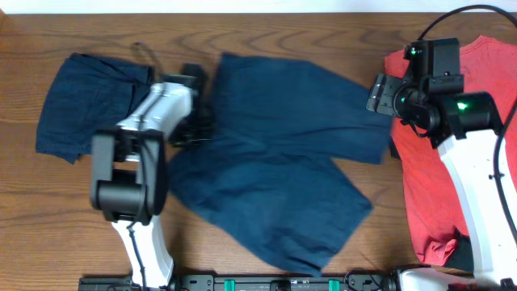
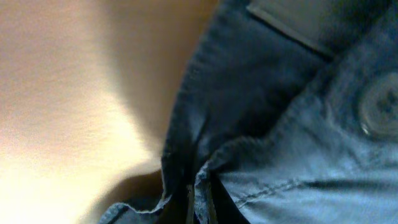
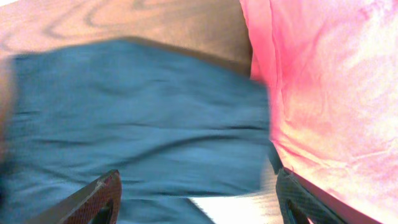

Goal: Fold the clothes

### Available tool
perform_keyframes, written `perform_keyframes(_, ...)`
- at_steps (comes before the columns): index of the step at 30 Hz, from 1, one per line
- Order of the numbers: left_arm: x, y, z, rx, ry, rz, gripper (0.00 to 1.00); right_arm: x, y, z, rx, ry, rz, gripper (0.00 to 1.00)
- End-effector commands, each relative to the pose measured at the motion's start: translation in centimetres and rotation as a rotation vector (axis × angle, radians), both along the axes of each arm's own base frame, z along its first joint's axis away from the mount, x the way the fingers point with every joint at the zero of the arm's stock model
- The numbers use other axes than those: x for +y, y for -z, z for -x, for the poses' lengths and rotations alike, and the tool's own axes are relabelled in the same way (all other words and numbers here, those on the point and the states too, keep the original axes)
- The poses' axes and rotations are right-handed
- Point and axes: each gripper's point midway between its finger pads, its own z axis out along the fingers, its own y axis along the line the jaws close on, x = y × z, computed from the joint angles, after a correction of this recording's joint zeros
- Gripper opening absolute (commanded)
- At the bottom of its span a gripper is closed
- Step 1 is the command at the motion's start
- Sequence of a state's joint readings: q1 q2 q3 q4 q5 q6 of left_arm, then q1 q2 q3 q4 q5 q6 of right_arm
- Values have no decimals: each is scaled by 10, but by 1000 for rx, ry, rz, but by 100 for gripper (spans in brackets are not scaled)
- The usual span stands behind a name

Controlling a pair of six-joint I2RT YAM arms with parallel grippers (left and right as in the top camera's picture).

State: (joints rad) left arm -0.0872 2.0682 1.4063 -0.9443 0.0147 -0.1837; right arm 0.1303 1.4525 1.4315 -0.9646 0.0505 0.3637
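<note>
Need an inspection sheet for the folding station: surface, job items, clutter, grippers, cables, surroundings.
Surface: wooden table, bare wood showing around the cloth.
Job's things: spread shorts mid-table, navy; bunched shorts at the left, navy; red T-shirt at the right, partly under the right arm.
Clutter: nothing seen.
Grippers: left gripper at the spread shorts' waistband, close to the button and label, shut; right gripper open over those shorts' right edge.
Cables: black cable looping off the right arm.
Surroundings: black rail along the near edge.
</note>
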Motion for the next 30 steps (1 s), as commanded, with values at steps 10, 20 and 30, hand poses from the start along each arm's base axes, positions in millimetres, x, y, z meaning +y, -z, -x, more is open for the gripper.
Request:
perform_keyframes(10,58,-15,13,15,-247,90,6,57,94,-56,109,-286,-111,59)
perform_keyframes(20,31,-92,-4,-222,-127,185,26,98,194,-97,158,-269,-194,43)
perform_keyframes(30,31,-170,-1,-457,-104,177,43,88,227,-99,202,-191,-163,49)
